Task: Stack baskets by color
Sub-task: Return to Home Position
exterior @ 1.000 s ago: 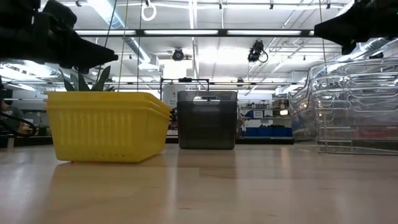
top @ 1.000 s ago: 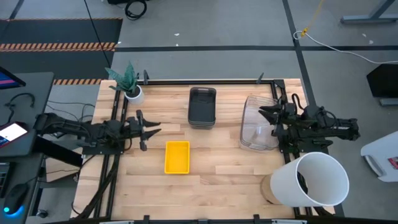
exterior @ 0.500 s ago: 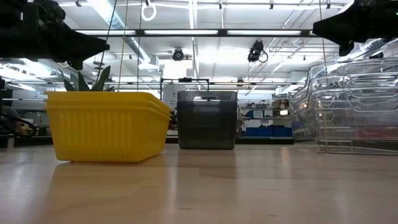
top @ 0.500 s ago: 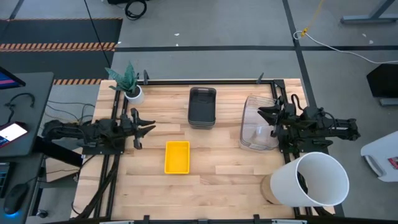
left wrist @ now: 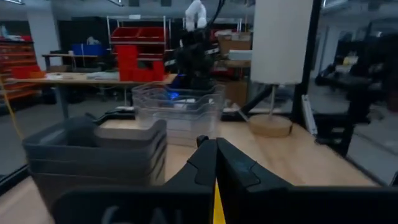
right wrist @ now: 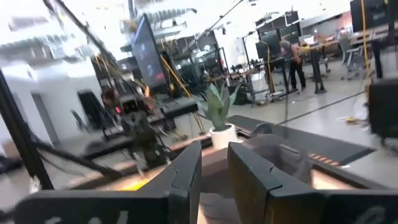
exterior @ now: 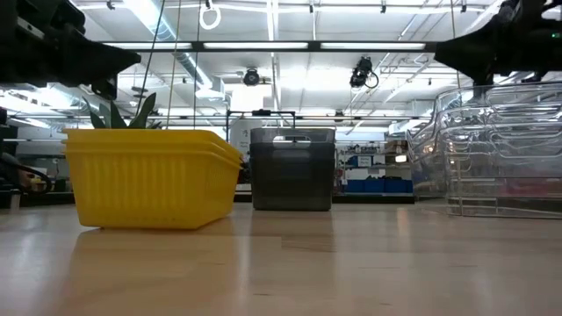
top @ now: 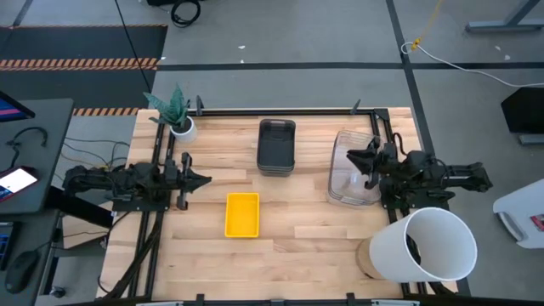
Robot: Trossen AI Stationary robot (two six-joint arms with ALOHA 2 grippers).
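Observation:
Yellow baskets (top: 241,214) (exterior: 149,175) sit nested, bottom down, at the table's middle front. A dark grey stack (top: 276,146) (exterior: 292,168) stands at the far middle, and a clear stack (top: 347,178) (exterior: 500,149) at the right. My left gripper (top: 206,180) (left wrist: 216,149) is shut and holds nothing, left of the yellow baskets, above the table. My right gripper (top: 350,155) (right wrist: 214,162) hovers over the clear stack's right part with its fingers a little apart and nothing between them. In the low view it (exterior: 443,54) is clear above the stack.
A big white lamp (top: 429,246) stands at the front right corner. A small white pot with a green plant (top: 178,119) sits at the far left corner. Bare wood lies in front of and between the stacks. A black frame rail (top: 280,110) borders the far edge.
My left gripper has shut its fingers and drawn back toward the table's left edge, away from the yellow baskets. My right gripper has sunk a little over the clear stack and rolled slightly. The baskets have stayed where they were.

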